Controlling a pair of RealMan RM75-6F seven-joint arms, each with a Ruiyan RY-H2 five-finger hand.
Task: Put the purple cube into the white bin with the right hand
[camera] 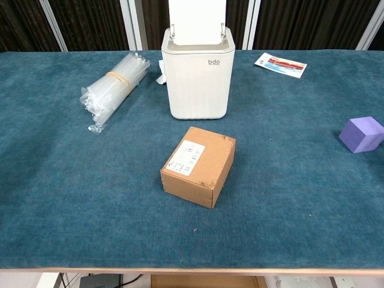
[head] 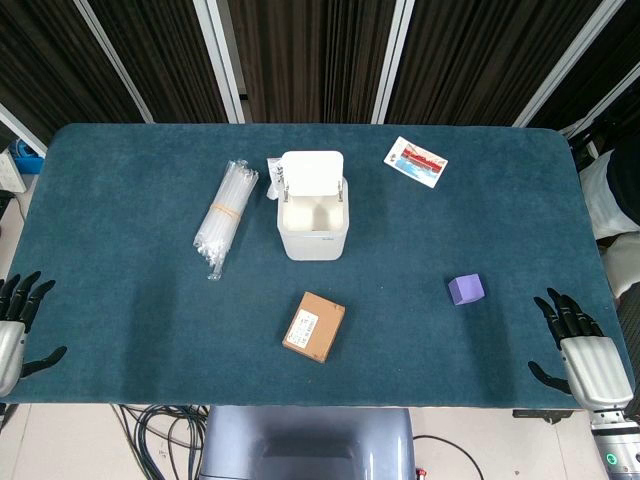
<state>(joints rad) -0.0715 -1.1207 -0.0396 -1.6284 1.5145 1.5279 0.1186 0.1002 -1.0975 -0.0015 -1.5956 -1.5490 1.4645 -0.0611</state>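
Note:
The purple cube [head: 466,289] lies on the blue table toward the right, also seen at the right edge of the chest view as the purple cube [camera: 362,134]. The white bin [head: 314,216] stands at the table's middle back with its lid raised; the chest view shows the bin [camera: 197,75] from the front. My right hand [head: 575,342] hangs at the table's front right corner, fingers spread, holding nothing, a little right of and nearer than the cube. My left hand [head: 18,320] sits at the front left edge, fingers apart and empty. Neither hand shows in the chest view.
A brown cardboard box [head: 314,326] lies in front of the bin. A bundle of clear plastic tubes [head: 226,214] lies left of the bin. A small printed packet [head: 415,161] rests at the back right.

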